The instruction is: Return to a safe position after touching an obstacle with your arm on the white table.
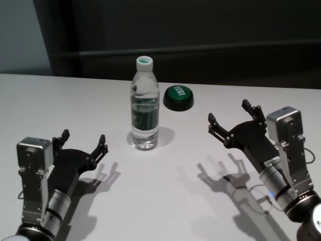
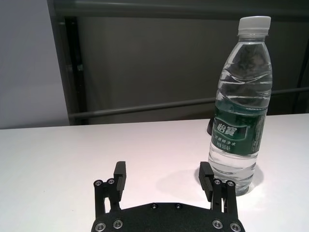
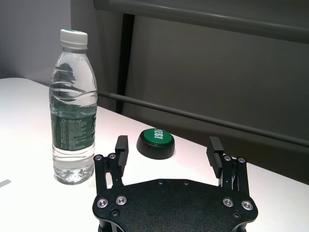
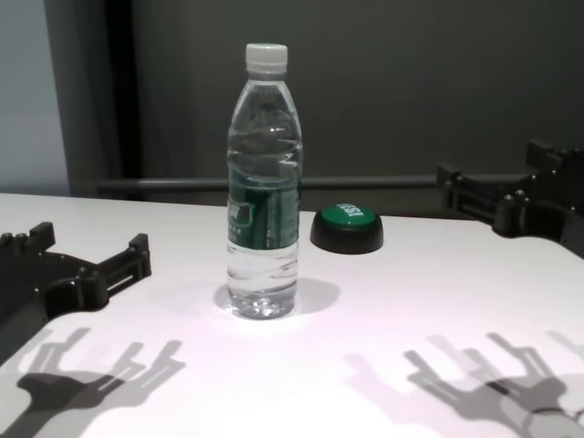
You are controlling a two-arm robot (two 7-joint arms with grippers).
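White tabletop fills most of the head view: the white table (image 1: 165,191) runs wide to both sides, and its far edge meets a dark wall panel just behind the objects. The obstacle (image 1: 145,103), a clear water bottle with a white cap and a dark green label band, stands upright near the middle, toward the far edge. Just beside it on the robot's right, and slightly farther back, sits a green push button (image 1: 178,97) on a black base, apart from the bottle.

The left gripper (image 1: 84,142) hovers low over the table on the robot's left, nearer than the bottle, its fingers spread wide with nothing between them. Bare table shows between its fingertips and the bottle. The right gripper (image 1: 234,115) hangs on the right, fingers also spread wide and empty, well apart from the bottle and clear of the button. Both cast sharp shadows on bare table in front of the robot.

The left wrist view shows the bottle standing just beyond that gripper's finger (image 2: 206,180) on the bottle's side, with the button mostly hidden behind the bottle. The right wrist view shows bottle and button side by side with a gap between them. The chest view shows both grippers off the surface.
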